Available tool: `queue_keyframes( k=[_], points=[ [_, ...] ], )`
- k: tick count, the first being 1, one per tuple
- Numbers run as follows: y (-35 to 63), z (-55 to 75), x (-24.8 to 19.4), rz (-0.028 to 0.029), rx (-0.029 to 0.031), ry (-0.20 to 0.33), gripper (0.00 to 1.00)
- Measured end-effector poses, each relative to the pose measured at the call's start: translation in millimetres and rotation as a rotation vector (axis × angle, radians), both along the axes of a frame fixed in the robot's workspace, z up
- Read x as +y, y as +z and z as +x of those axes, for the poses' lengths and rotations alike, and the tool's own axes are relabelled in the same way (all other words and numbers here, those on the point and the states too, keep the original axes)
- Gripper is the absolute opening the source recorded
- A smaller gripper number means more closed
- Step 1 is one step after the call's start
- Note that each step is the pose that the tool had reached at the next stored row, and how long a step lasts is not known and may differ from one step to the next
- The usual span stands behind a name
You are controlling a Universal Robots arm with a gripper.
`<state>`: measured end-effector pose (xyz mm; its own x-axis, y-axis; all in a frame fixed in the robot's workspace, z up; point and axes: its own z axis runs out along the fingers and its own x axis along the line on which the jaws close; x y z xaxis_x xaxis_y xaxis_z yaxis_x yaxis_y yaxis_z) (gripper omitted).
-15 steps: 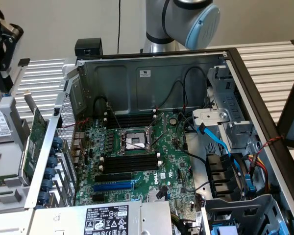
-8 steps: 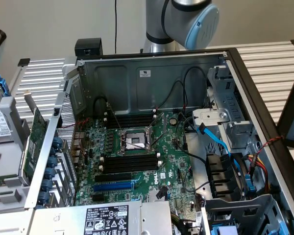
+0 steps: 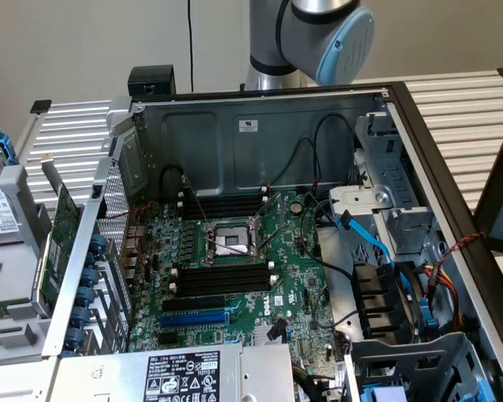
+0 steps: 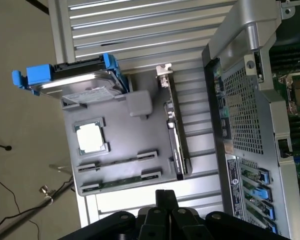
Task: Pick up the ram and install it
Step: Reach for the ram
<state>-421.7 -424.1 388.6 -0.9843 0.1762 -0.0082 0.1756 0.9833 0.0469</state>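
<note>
The black fingers (image 4: 165, 196) were pressed together, empty, poised near the long thin green ram stick (image 4: 121, 182), which stood upright in the grey holder tray (image 4: 140, 135), lengthwise along the tray's nearest edge.

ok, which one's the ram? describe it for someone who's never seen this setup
Find the grey tray beside the open case, carrying the blue-framed drive. On it, past the CPU from the drive, sits the ram: a long, thin green stick held between grey clips. The other green board, the card, is bigger and has a metal bracket.
</note>
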Motion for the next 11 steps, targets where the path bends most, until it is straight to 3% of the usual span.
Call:
queue_keyframes(
  k=[11],
  points=[
    [-2.8,-32.6,-2.1,0.0,0.0,0.0,0.11]
  ],
)
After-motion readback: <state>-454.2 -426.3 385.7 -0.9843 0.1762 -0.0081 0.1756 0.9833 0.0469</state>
